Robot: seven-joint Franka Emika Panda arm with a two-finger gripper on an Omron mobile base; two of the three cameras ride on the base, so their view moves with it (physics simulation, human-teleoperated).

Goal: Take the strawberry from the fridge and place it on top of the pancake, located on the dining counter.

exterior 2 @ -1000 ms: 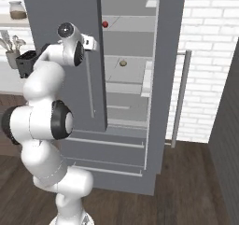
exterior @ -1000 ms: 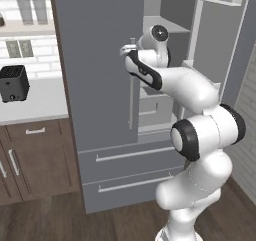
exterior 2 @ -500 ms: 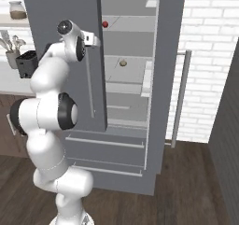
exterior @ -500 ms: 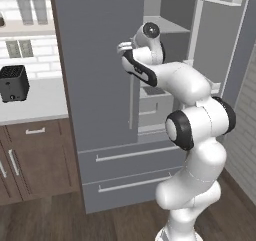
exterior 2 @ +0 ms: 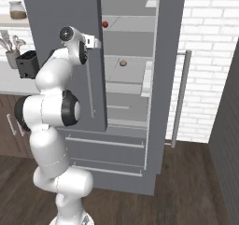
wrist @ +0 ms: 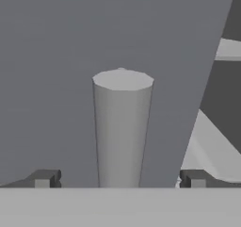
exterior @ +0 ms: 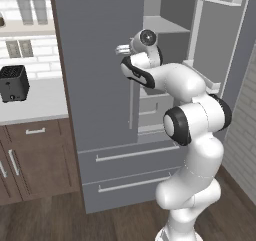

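Observation:
The fridge (exterior: 95, 60) stands ahead, its right door (exterior 2: 170, 42) swung open and its left door a grey slab in front of the arm. The strawberry (exterior 2: 105, 24) lies on an upper shelf inside, and a small brownish lump (exterior 2: 123, 63) sits one shelf lower. My gripper (exterior: 123, 49) (exterior 2: 97, 43) is open at the top end of the left door's thin handle (wrist: 122, 127). In the hand view the handle rises between the two fingertips (wrist: 44, 178), touching neither. The pancake and the dining counter are out of view.
A black toaster (exterior: 14, 82) (exterior 2: 27, 63) sits on the white worktop (exterior: 40, 105) left of the fridge, over brown cabinets (exterior: 35, 155). Two wide drawers (exterior: 130, 157) run below the doors. The open door's long handle (exterior 2: 179, 98) stands before a white brick wall (exterior 2: 210, 56).
The arm's elbow has swung in closer to the fridge door. The hand has shifted slightly towards the handle's top. The gripper has stayed open.

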